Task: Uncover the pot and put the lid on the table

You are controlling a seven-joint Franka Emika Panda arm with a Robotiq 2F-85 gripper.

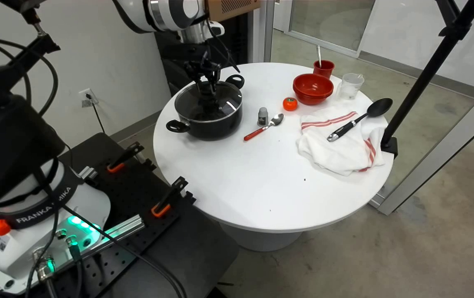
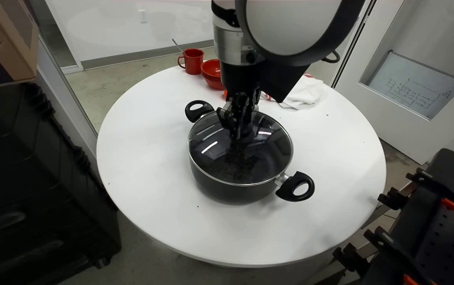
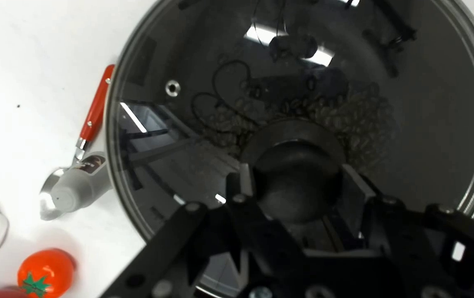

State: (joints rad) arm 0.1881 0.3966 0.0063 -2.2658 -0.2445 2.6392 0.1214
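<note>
The black pot (image 1: 219, 129) (image 2: 231, 193) stands on the white round table (image 1: 262, 186) (image 2: 144, 158) in both exterior views. The clear glass lid (image 1: 229, 101) (image 2: 268, 158) (image 3: 423, 103) lies on the pot, its metal rim level with the pot's edge. Dark beans show through the glass in the wrist view. My gripper (image 1: 208, 87) (image 2: 242, 128) (image 3: 297, 182) points down over the lid's centre. Its two fingers stand on either side of the black knob (image 3: 299, 182) and appear to press on it. The pot's inside is seen only through the glass.
Near the pot are a grey shaker (image 1: 263, 117) and a red-handled spoon (image 1: 257, 133). Farther off are a tomato (image 1: 290, 104), red bowls (image 1: 312, 89), a red mug (image 1: 324, 68), a clear cup (image 1: 350, 86), and a towel (image 1: 336, 155) under a black spoon (image 1: 379, 107).
</note>
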